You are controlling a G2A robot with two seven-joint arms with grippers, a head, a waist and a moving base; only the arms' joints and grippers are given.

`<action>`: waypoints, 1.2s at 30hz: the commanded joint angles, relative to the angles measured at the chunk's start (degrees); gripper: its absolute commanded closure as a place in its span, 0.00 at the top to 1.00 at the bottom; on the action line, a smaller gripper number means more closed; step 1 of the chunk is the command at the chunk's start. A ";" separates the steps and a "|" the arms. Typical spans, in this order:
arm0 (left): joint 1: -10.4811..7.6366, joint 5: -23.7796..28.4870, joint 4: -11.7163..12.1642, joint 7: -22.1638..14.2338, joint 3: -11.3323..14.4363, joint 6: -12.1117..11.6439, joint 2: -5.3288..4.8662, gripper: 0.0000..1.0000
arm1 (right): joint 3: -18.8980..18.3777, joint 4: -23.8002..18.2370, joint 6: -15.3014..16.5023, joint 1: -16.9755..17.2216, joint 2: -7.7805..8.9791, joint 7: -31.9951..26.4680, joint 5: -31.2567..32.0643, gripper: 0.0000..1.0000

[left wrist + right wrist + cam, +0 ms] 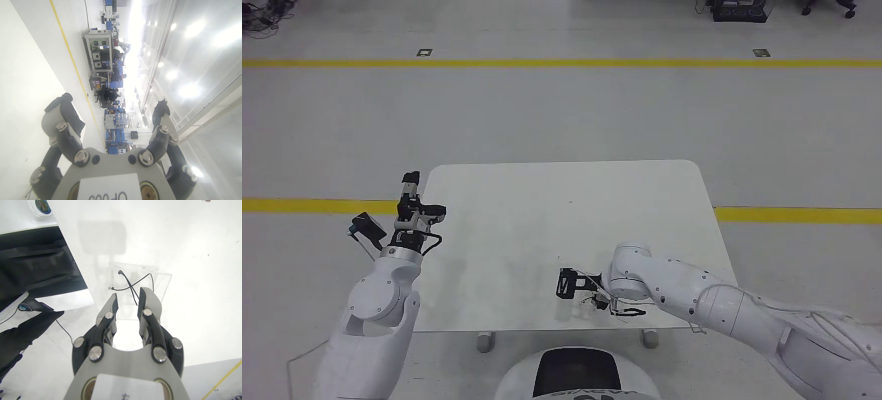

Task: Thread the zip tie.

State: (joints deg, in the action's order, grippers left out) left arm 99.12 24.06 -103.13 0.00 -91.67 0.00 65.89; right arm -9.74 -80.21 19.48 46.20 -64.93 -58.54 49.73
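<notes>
Two black zip ties [130, 286] lie crossed inside a small clear box [162, 283] on the white table [562, 200]. My right gripper [128, 294] hangs just above the box, open, with the tail of one tie showing between its fingertips [140, 298]; I cannot tell whether it touches the tie. In the top view the right gripper [596, 294] is near the table's front edge. My left gripper [113, 106] is open and holds nothing, raised at the table's left edge [414, 205] and pointing away into the room.
The table's front edge [75, 275] runs close beside the clear box. Yellow floor lines [562, 63] cross the floor beyond the table. Cabinets and workstations [100, 53] stand far off in the room.
</notes>
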 commanded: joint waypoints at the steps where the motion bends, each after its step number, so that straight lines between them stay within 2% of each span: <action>1: 0.00 0.00 0.00 0.00 0.00 0.00 0.00 1.00 | 0.00 0.45 0.00 0.14 -0.43 -0.24 -0.22 0.24; 21: 0.00 0.00 0.00 0.00 0.00 0.00 0.00 1.00 | 0.00 5.52 0.00 0.90 -3.37 0.09 0.50 0.14; 36: 0.00 0.00 0.00 0.00 0.00 0.00 0.00 1.00 | 0.00 8.23 0.00 1.20 -4.44 1.05 0.93 0.02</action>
State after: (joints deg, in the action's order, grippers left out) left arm 99.12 24.06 -103.13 0.00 -91.67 0.00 65.89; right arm -9.74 -72.08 19.48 47.40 -69.31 -57.49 50.63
